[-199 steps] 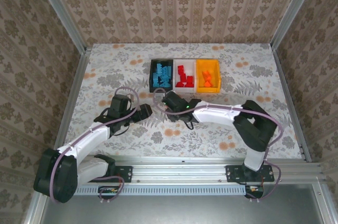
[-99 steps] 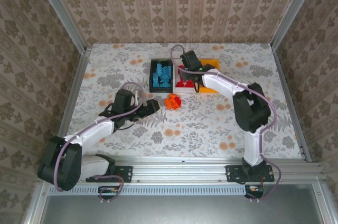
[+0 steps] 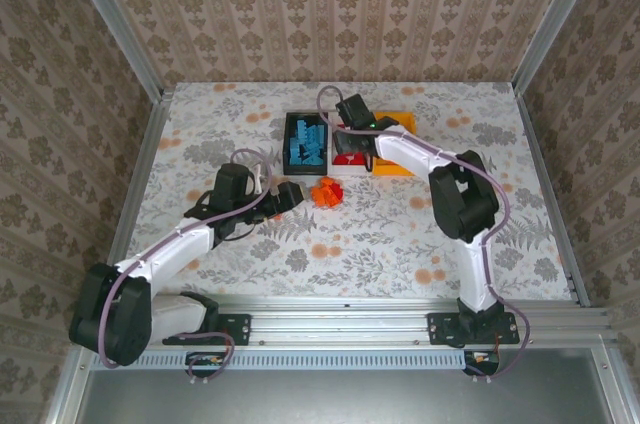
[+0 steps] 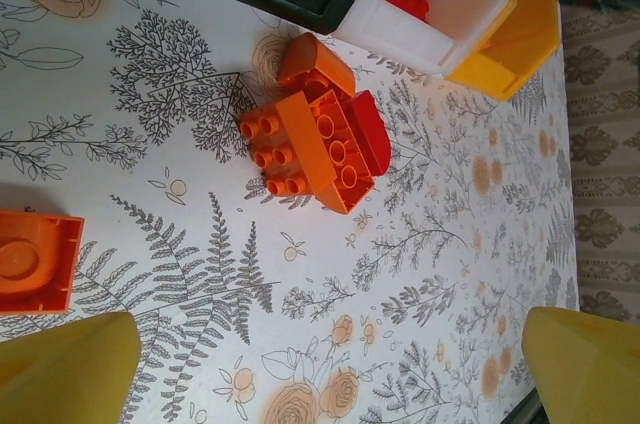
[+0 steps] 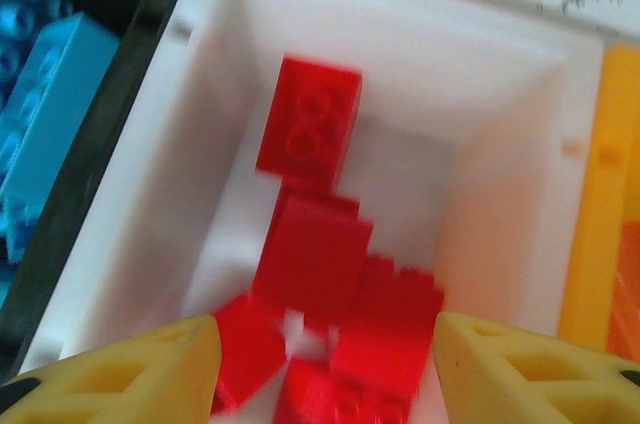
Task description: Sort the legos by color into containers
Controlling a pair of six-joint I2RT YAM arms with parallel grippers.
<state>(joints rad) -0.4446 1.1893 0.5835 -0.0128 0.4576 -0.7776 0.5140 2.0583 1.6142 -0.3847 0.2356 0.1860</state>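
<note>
Three containers stand in a row: a black bin (image 3: pixel 288 144) with light blue legos (image 3: pixel 306 142), a white bin (image 3: pixel 350 171) and an orange-yellow bin (image 3: pixel 395 166). My right gripper (image 3: pixel 349 132) hovers open over the white bin (image 5: pixel 400 74). Red legos (image 5: pixel 315 249) lie below its fingers (image 5: pixel 120 374), and one of them is blurred. On the table, a clump of orange legos with a red one (image 4: pixel 318 139) lies in front of the bins, and a single orange lego (image 4: pixel 35 259) sits to its left. My left gripper (image 3: pixel 291 194) is open just short of the clump (image 3: pixel 326 192), holding nothing.
The table carries a floral cloth (image 3: pixel 400 234). Metal rails and patterned walls close it in on three sides. In the left wrist view the corners of the white bin (image 4: pixel 450 14) and the orange-yellow bin (image 4: pixel 510 44) stand just beyond the clump.
My right gripper went from the table's middle up to the white bin and opened, letting go of a red lego. My left gripper edged toward the orange clump.
</note>
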